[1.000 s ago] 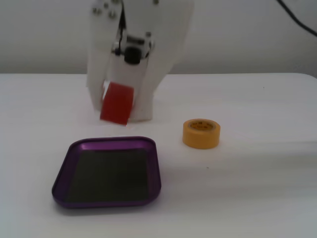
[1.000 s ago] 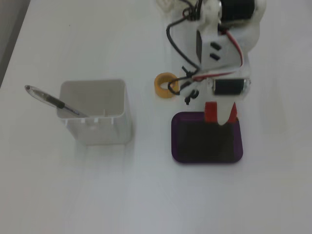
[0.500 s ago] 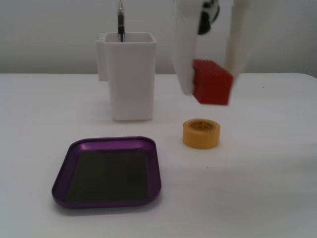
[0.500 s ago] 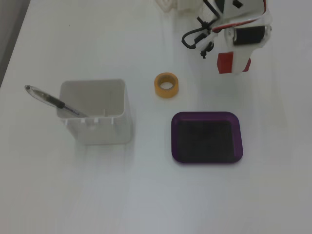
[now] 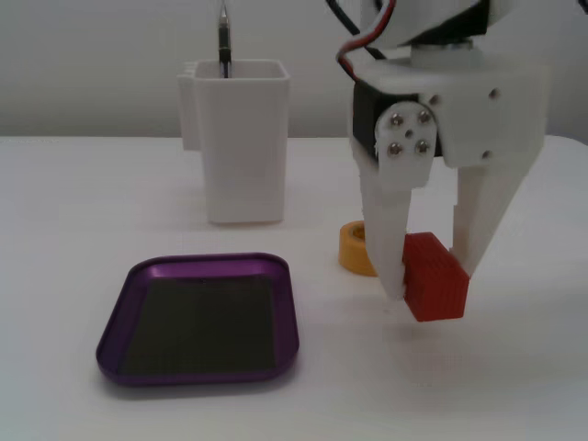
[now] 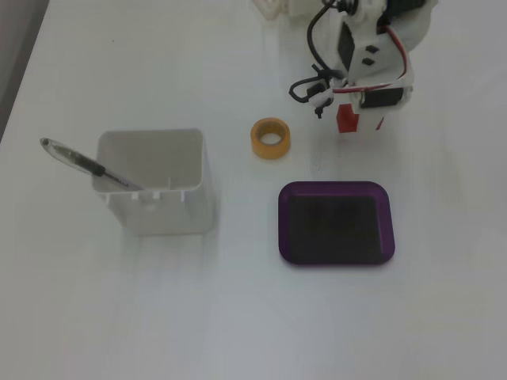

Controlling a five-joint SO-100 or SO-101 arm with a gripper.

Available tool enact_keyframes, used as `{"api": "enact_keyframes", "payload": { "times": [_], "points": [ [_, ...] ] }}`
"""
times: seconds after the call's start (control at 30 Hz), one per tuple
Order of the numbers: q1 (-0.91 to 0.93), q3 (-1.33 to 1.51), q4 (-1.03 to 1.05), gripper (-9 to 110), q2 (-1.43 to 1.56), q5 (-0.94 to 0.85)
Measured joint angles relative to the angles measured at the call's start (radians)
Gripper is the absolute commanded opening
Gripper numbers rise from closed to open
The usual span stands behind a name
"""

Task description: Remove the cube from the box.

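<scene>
Gripper (image 5: 432,292) clamping the red cube (image 5: 435,277) between both fingers, holding it outside the purple box (image 5: 199,318) and beside the yellow tape roll (image 5: 355,247), the box's dark floor lying bare on the white table (image 5: 73,211) near a white container (image 5: 236,138) holding a pen (image 6: 83,161).

One fixed view sits low and close at counter (image 5: 83,202) level, facing the arm. Another looks straight down from higher. Both share the box (image 5: 115,317) (image 6: 282,226) and white container (image 5: 241,156) (image 6: 194,202).
</scene>
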Motion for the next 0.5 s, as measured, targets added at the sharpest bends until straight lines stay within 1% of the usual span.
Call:
{"api": "enact_keyframes", "payload": {
  "times": [0.37,0.5],
  "points": [
    [0.002,0.054,-0.1,-1,0.002,-0.002],
    [0.0,0.117,-0.172,-1,0.002,-0.005]
  ]
}}
